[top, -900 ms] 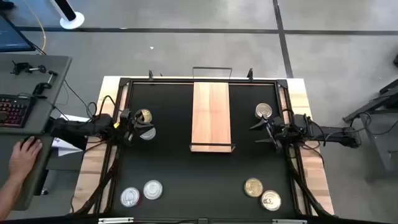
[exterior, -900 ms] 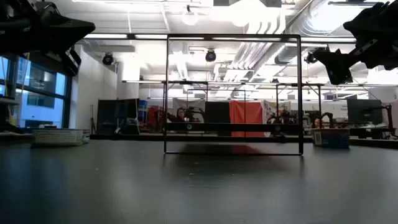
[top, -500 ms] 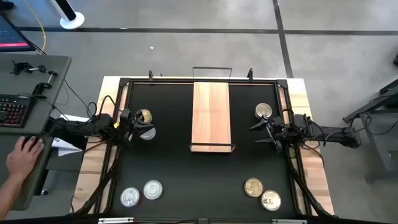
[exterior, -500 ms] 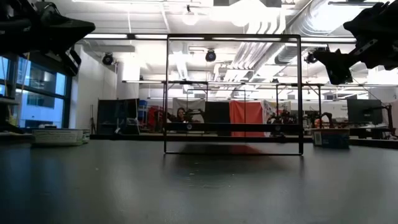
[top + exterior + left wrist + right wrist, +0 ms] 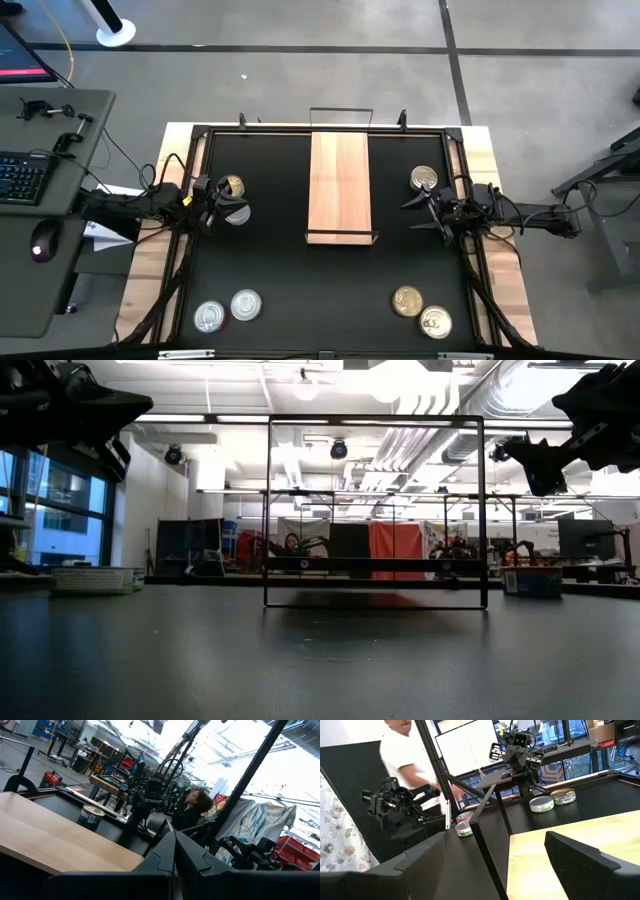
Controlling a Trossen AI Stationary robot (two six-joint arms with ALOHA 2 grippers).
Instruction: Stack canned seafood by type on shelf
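The light-wood shelf (image 5: 340,185) lies at the table's far middle, with nothing on its top. My left gripper (image 5: 212,200) hovers shut at the left. A gold-lidded can (image 5: 232,187) and a silver-lidded can (image 5: 237,212) stand on the table just beside it, and I cannot tell that it touches either. My right gripper (image 5: 412,218) hovers open at the right, with one can (image 5: 424,178) on the table just beyond it. Two silver cans (image 5: 228,311) stand near left and two gold cans (image 5: 421,311) near right. In the right wrist view the fingers (image 5: 580,857) stand wide apart over the shelf (image 5: 560,845).
Black wire rails (image 5: 375,510) stand at the shelf's short ends. A desk with a keyboard (image 5: 20,175) and a mouse (image 5: 40,250) stands left of the table. A person (image 5: 415,760) stands beyond the left arm in the right wrist view.
Both arms have kept still. A person's hand that lay on the desk left of the table has gone out of the high view, uncovering the mouse.
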